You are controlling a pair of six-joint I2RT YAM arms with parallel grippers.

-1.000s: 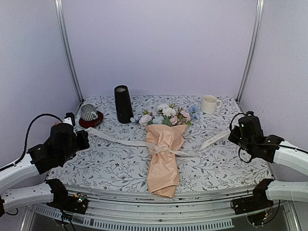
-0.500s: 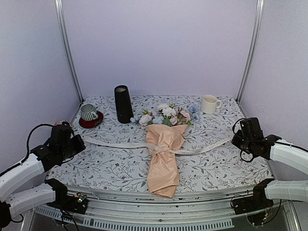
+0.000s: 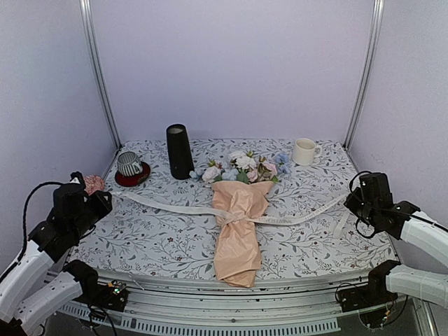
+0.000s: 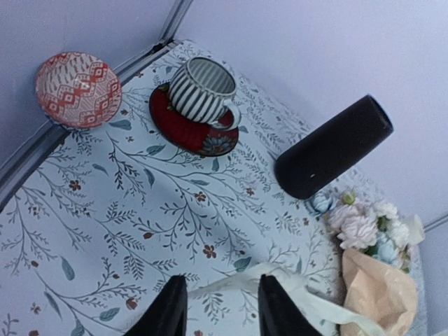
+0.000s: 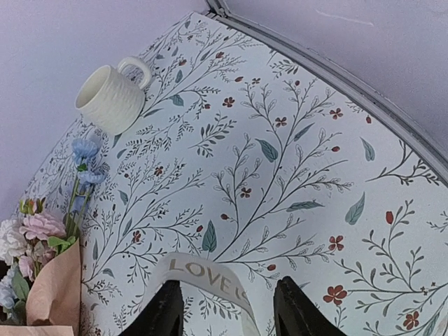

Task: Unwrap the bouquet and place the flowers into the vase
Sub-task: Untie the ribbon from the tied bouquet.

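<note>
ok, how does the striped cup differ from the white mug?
The striped cup has black-and-white vertical stripes; the white mug is plain cream. The striped cup stands on a red saucer; the white mug stands directly on the floral cloth. The striped cup is far left, the white mug far right. Both are upright, with a handle.

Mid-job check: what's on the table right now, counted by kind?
Cups: 2, white mug and striped cup
Saucers: 1, red saucer
Bowls: 1, red-patterned bowl
Vases: 1, black vase
Bouquets: 1, wrapped bouquet
Total: 6
</note>
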